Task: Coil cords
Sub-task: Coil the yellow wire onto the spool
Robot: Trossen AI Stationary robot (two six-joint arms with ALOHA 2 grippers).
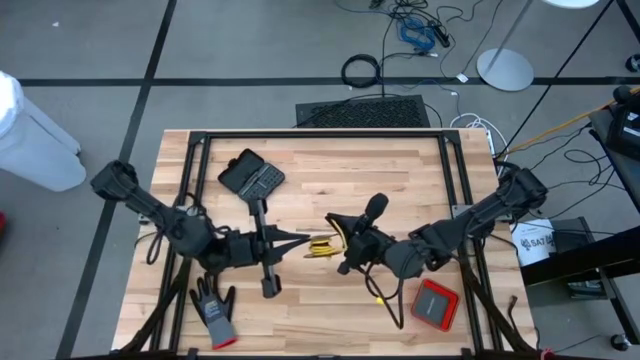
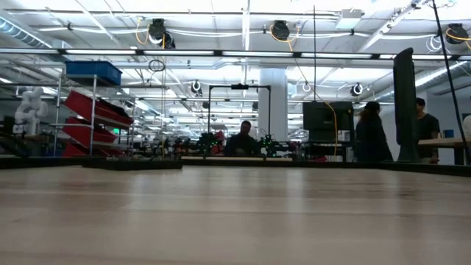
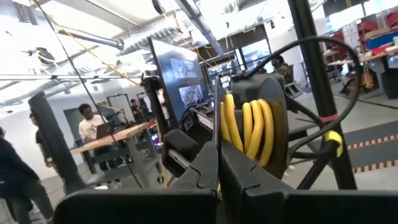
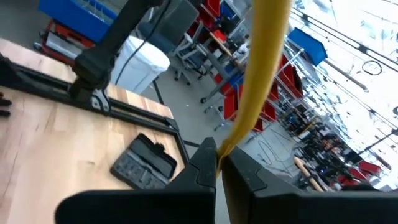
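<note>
The thin yellow cord (image 1: 322,246), judged light and springy, is pinched above the tabletop (image 1: 320,170) by the closed right gripper, while the closed left gripper (image 1: 303,240) holds the rim of its reel; gripping across several loops seems best.

Bright overhead ceiling lights, soft shadows; the wrist views' near foreground is blurred.
</note>
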